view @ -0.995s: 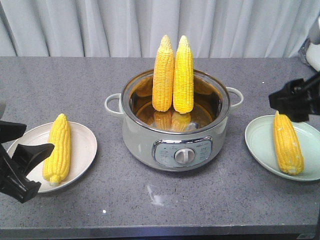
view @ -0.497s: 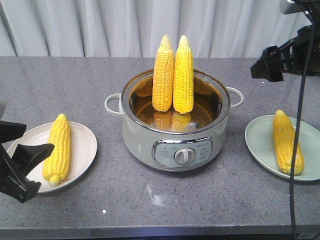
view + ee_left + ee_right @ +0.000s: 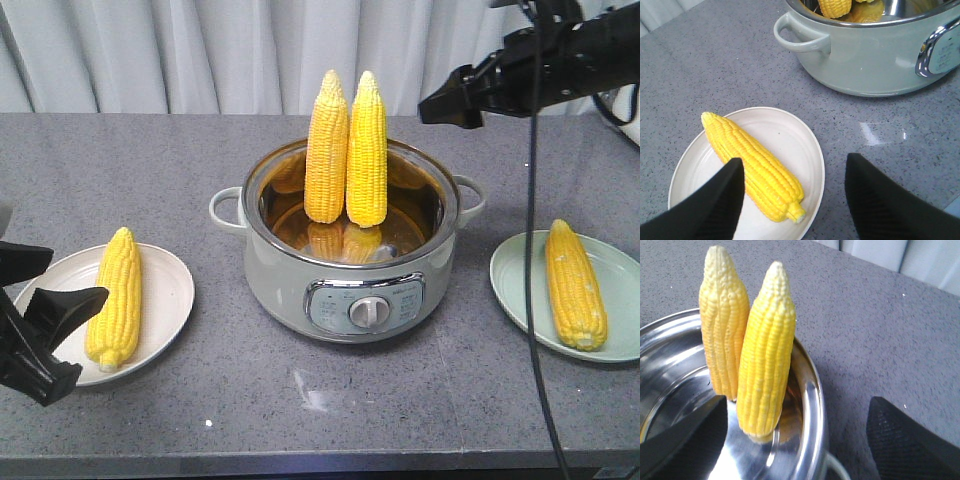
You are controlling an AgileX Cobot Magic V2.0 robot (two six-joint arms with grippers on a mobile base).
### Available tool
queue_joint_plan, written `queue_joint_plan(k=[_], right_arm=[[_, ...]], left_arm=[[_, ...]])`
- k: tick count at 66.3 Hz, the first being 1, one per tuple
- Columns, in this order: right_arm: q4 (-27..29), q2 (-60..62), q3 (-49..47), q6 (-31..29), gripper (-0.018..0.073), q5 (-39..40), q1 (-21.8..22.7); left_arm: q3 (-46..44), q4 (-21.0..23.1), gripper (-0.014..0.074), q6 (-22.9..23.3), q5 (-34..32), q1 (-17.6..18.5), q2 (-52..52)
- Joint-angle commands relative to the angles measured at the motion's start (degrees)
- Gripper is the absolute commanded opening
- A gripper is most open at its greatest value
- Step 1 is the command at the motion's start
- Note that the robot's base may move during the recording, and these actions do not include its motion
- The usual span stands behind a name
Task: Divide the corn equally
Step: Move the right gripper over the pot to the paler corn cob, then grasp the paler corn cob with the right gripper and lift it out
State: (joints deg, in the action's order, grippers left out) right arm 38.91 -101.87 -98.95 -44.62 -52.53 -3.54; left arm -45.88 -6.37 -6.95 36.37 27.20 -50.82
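Currently two cobs (image 3: 327, 150) stand upright in the pot (image 3: 280, 290), tips up. One cob (image 3: 113, 297) lies on the white plate (image 3: 170, 285), another cob (image 3: 575, 285) on the green plate (image 3: 515, 272), tips pointing rearward. I see left hand (image 3: 795, 161) and right hand (image 3: 438, 106) parted, empty.

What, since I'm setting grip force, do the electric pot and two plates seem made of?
Electric pot: mirror-bright inner wall, likely polished steel; pale glossy outer shell, enamel or plastic, unclear. White plate and pale green plate: smooth, faintly shiny, probably ceramic or melamine.
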Motion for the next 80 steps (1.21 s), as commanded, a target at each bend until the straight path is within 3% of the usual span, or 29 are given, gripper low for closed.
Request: queue_joint_plan(k=[1,34,50,80], right_arm=[[1.85,-0.60,-4.87,-1.04,0.0560,1.91,-2.13],[6.36,-12.67,-17.28,-0.97,0.0560,-0.07,-2.76],[11.70,-16.50,-19.26,-2.92,0.0545,-1.19,-2.76],[12.58,-16.61,-20.46,-4.10,0.0204,-5.17,-2.76]], left_arm=[[-1.34,-0.19,0.0417,0.17,-3.97,0.33,0.52],[-1.34,-0.19,0.0417,0.17,-3.97,0.33,0.52],[-1.34,-0.19,0.0417,0.17,-3.97,0.33,0.52],[-1.34,-0.19,0.0417,0.17,-3.97,0.33,0.52]])
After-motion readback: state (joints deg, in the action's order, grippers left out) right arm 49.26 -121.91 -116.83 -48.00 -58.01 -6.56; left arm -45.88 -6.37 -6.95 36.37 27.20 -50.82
